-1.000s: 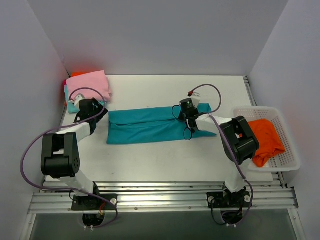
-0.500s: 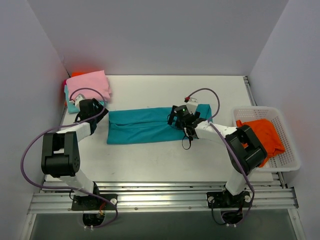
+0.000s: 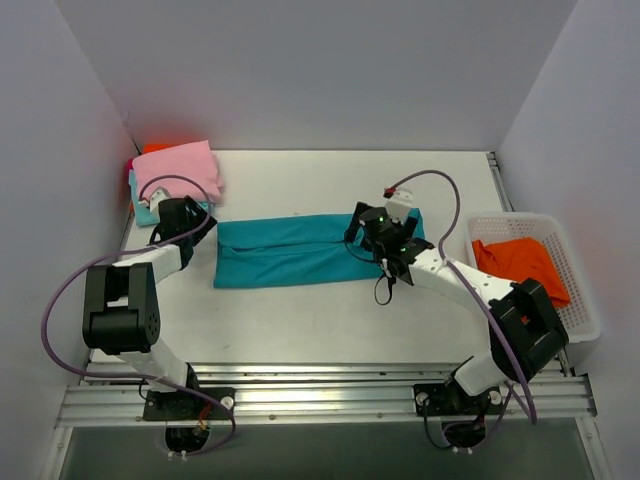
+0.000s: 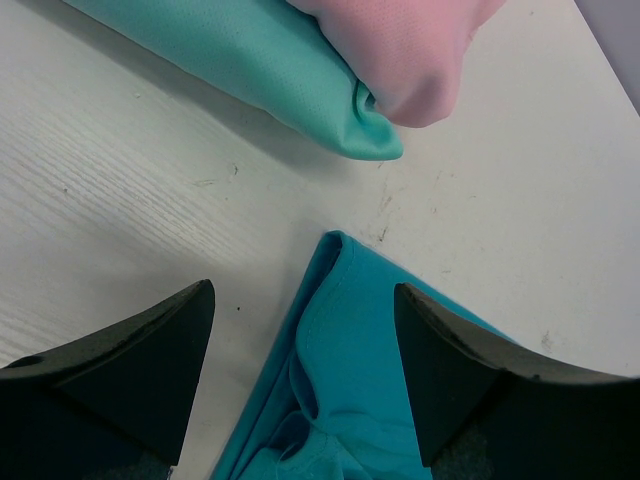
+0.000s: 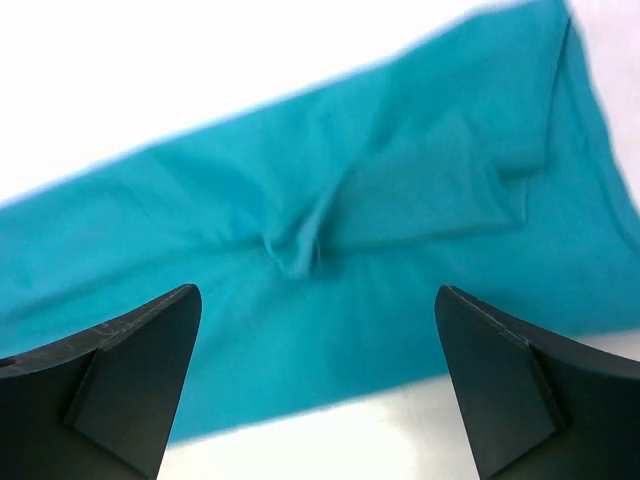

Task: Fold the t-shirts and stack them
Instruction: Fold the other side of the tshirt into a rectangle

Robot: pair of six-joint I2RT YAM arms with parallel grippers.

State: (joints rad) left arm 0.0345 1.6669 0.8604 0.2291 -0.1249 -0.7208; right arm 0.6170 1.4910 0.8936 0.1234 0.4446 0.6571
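Both empty: left fingers (image 4: pixel 130 380) apart over teal t-shirt (image 3: pixel 290 252) corner; right fingers (image 5: pixel 110 380) wide apart above its wrinkle.

The teal shirt (image 3: pixel 290 250) lies folded into a long strip across the table's (image 3: pixel 300 190) middle. The pink shirt (image 3: pixel 178 168) sits folded on the aqua shirt (image 3: pixel 146 212) at the far left corner. The orange shirt (image 3: pixel 520 262) lies crumpled in the basket (image 3: pixel 585 300).

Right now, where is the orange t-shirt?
In the top view, the orange t-shirt lies in the white basket at the right edge of the table, right of the teal t-shirt.
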